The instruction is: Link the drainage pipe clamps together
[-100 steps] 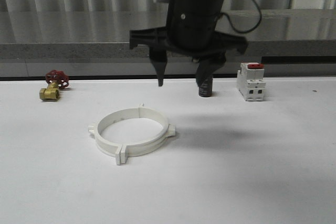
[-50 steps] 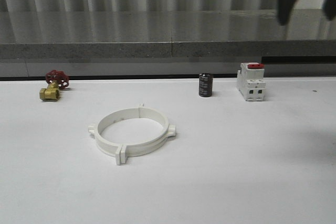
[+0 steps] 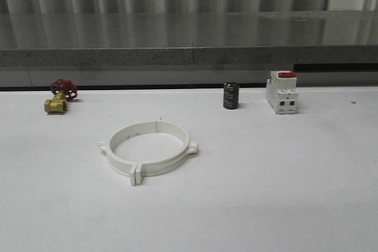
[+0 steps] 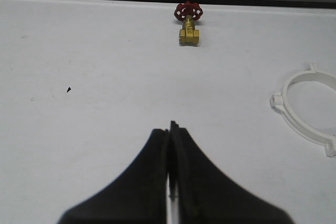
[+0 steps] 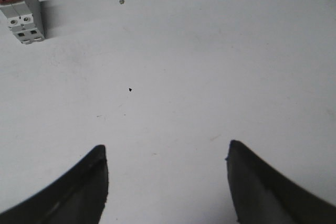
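Note:
The two white drainage pipe clamps (image 3: 147,146) lie flat on the white table, joined into one ring with their end tabs pressed together at the front and back. Part of that ring (image 4: 310,109) also appears in the left wrist view, off to the side of my left gripper (image 4: 171,127). The left gripper is shut with nothing between its fingers, hovering over bare table. My right gripper (image 5: 166,151) stands wide open over bare table, holding nothing, far from the ring.
A brass valve with a red handwheel (image 3: 59,97) sits at the back left, also seen as the valve (image 4: 189,23). A black cylinder (image 3: 231,95) and a white switch with a red top (image 3: 282,92) stand at the back right. A grey ledge runs behind the table.
The right arm, which hung open over the table's middle a second ago, has lifted and swung off to the right, out of the front view. The ring has not moved.

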Motion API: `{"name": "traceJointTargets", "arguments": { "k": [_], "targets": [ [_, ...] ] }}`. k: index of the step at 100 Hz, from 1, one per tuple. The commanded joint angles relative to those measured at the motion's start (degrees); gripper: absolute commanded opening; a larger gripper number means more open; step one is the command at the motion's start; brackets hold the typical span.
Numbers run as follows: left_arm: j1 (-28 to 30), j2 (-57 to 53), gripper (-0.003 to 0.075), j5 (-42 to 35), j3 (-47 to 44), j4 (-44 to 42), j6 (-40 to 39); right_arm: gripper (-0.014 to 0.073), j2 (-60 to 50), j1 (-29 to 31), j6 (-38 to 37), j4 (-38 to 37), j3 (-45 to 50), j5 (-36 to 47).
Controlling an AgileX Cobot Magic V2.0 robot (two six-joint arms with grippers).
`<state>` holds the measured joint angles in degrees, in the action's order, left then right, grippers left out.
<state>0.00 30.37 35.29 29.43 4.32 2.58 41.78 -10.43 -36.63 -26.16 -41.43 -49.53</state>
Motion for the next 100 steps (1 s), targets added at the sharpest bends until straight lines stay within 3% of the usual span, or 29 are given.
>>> {"name": "traceJointTargets", "arguments": {
  "k": [1,10,27,100],
  "targets": [
    [0.1,0.1,-0.0021,-3.9,1.5,0.5,-0.1,0.045,-5.2,0.4,0.8,-1.9,0.9,0.9],
    [0.1,0.1,-0.0021,-3.9,1.5,0.5,-0.1,0.0319,-9.2,0.4,0.8,-1.9,2.5,-0.5],
    [0.1,0.1,-0.0021,-3.9,1.5,0.5,-0.1,-0.0071,-11.9,0.4,0.8,-2.5,2.8,-1.2],
    [0.1,0.1,-0.0021,-3.9,1.5,0.5,-0.1,-0.0067,-11.8,0.4,0.8,-2.6,2.8,-1.2]
  ]
}}
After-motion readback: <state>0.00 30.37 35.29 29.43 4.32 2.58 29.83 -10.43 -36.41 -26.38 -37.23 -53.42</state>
